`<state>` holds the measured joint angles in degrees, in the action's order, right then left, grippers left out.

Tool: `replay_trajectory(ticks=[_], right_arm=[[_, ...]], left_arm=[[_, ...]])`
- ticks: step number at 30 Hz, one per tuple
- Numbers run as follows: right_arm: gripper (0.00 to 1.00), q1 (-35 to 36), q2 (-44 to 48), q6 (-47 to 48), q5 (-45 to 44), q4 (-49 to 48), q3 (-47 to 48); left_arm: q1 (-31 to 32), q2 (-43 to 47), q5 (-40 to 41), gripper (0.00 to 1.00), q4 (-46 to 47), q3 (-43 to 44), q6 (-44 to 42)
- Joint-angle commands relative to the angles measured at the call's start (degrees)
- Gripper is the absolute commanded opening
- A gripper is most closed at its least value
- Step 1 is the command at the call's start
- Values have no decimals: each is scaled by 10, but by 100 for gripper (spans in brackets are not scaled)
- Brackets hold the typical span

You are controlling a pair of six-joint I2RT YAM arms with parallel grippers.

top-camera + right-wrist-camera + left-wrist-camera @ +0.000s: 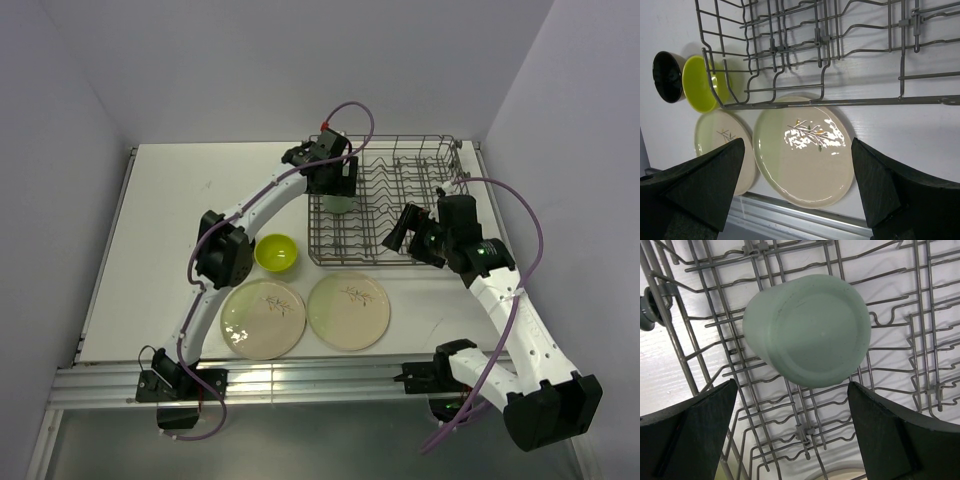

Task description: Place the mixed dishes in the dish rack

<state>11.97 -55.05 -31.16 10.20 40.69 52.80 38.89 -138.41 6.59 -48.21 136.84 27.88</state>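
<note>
Right hand (pixel 402 232) is hovering released over the dish rack's (pixel 400 165) near rail. Closest sprig plate (pixel 348 311) is lying flat just past it, toward the counter's near edge. Left hand (pixel 792 385) is hanging open above the inverted mint cup (pixel 807 327) in the rack, farther from that plate.

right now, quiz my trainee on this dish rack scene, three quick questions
1. True or false: the mint cup sits inside the dish rack.
2. Fill in: the lime bowl stands on the table beside the ___ cup.
3. Pick one: the left gripper is A) open above the mint cup, B) shut on the mint cup, C) shut on a plate.

Key: 1 true. 2 dark; the dark cup shows in the right wrist view. 3 A.
</note>
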Motion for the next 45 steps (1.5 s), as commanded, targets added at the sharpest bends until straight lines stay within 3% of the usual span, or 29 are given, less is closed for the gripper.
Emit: replay_trajectory(ticks=[1, 7, 21, 25, 34, 37, 45], right_arm=[[94, 0, -2, 7, 7, -23, -3], [94, 31, 2, -2, -28, -14, 6], [93, 196, -31, -66, -113, -9, 59], [92, 244, -61, -84, -119, -27, 81], [90, 367, -223, -141, -130, -89, 176], [88, 398, -290, -182, -134, -109, 221], [83, 452, -456, -286, -207, -90, 346]], left_arm=[[2, 64, 23, 99, 11, -28, -6], [6, 200, 42, 99, 61, -194, 3], [39, 418, 105, 99, 54, -332, 38], [37, 485, 138, 99, 46, -413, 60], [-50, 659, 122, 99, 56, -596, 94], [-97, 700, 117, 99, 49, -627, 90], [-147, 746, 115, 99, 30, -659, 77]])
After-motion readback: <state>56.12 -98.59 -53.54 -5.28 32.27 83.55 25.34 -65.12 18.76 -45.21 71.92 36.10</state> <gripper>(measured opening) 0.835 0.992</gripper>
